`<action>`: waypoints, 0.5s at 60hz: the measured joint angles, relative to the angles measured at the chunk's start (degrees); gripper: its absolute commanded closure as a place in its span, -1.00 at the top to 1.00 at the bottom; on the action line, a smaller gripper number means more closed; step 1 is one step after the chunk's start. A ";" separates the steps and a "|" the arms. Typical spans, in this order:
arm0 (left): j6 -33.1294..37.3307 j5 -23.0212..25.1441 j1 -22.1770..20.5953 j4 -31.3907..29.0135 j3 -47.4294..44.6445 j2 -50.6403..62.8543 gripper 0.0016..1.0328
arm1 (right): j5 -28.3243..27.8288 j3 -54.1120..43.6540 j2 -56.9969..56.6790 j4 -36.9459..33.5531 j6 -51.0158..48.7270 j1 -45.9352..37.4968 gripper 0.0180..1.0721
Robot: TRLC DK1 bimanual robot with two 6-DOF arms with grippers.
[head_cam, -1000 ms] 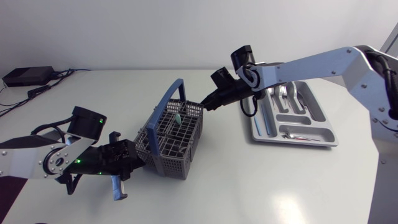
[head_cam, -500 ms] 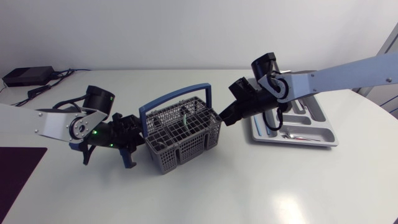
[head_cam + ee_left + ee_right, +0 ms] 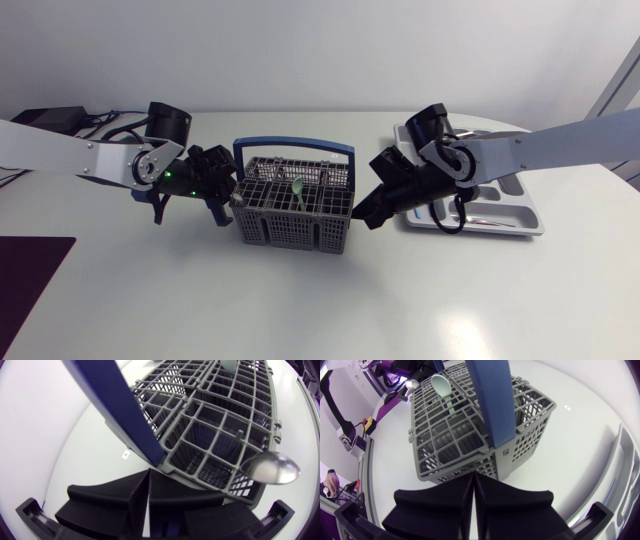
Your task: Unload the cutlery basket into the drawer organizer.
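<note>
The grey cutlery basket (image 3: 290, 212) with its blue handle (image 3: 294, 147) stands mid-table between my two arms. A pale green spoon (image 3: 298, 188) sticks up inside it. My left gripper (image 3: 226, 197) is shut, its tips against the basket's left end. My right gripper (image 3: 363, 212) is shut too and touches the right end. In the left wrist view the shut gripper (image 3: 149, 491) meets the basket rim (image 3: 200, 415) at the foot of the handle (image 3: 122, 407), and a silver spoon bowl (image 3: 270, 467) shows beside it. In the right wrist view the gripper (image 3: 473, 491) faces the basket (image 3: 465, 440).
The grey drawer organizer (image 3: 523, 206) lies at the right behind my right arm, with some cutlery in its compartments; its edge (image 3: 626, 475) shows beside the right gripper. A black box with cables (image 3: 42, 118) sits at the back left corner.
The basket has turned and now stands square to the view. My left gripper swung toward the back with it; my right gripper came forward to the basket's right end. Both stayed shut.
</note>
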 measured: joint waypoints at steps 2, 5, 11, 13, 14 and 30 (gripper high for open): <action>0.00 0.00 -0.02 0.00 -0.02 0.00 -0.68 | 0.09 0.00 0.00 0.15 0.02 0.00 -0.89; -0.02 0.00 -0.02 0.28 -0.26 -0.02 -0.68 | 0.24 0.02 0.00 0.37 0.22 -0.02 -0.89; -0.22 0.17 -0.17 0.70 -1.75 -0.98 -0.68 | 0.85 0.09 0.00 0.85 0.66 -0.11 -0.89; -0.22 0.11 -0.35 0.68 -2.36 -1.46 -0.68 | 1.09 0.11 0.00 1.03 0.68 -0.11 -0.89; -0.22 0.00 -0.44 0.68 -2.71 -1.70 -0.68 | 1.14 0.17 0.00 1.07 0.68 -0.11 -0.89; -0.22 0.15 -1.75 -0.22 -8.79 -6.56 -0.68 | 2.64 0.42 0.00 2.34 0.85 -0.22 -0.89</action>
